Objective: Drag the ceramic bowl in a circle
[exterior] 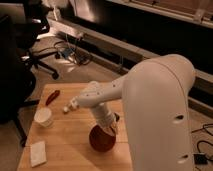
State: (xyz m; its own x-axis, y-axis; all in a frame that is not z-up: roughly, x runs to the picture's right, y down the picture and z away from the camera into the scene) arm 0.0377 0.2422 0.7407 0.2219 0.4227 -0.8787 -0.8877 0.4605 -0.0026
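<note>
A dim room: office chair (31, 60) (left), cables (70, 52) on grey floor (65, 75), dark cabinets (150, 30) behind.
</note>
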